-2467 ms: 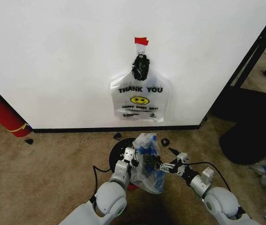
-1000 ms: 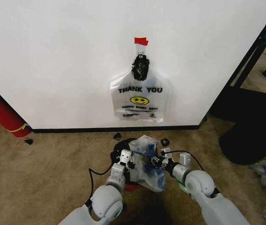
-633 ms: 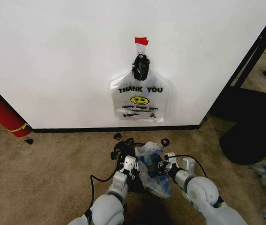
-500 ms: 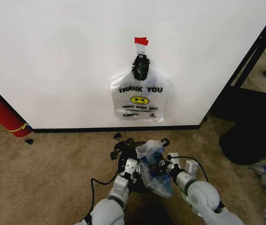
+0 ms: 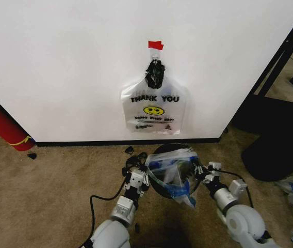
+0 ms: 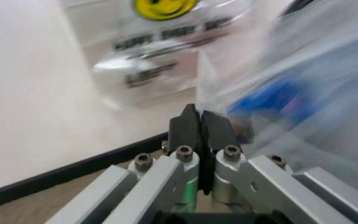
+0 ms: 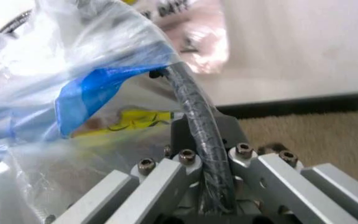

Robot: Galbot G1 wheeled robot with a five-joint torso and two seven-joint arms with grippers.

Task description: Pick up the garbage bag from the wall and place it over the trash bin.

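Both arms have rounded white shells with grey joints. Each gripper, left gripper [image 6: 198,125] and right gripper [image 7: 195,126], has silver aluminium brackets, hex screws and black fingers. Black cables trail from both wrists.

See-through garbage bag [image 5: 171,173] stretched open over black trash bin [image 5: 163,151], near wall [image 5: 74,67]

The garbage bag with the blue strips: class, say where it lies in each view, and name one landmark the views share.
Head view: garbage bag at lower centre, stretched between both claws.
Left wrist view: it fills the side beyond the shut left claw.
Right wrist view: it lies beside the right claw.
Shared landmark: the hanging smiley bag.
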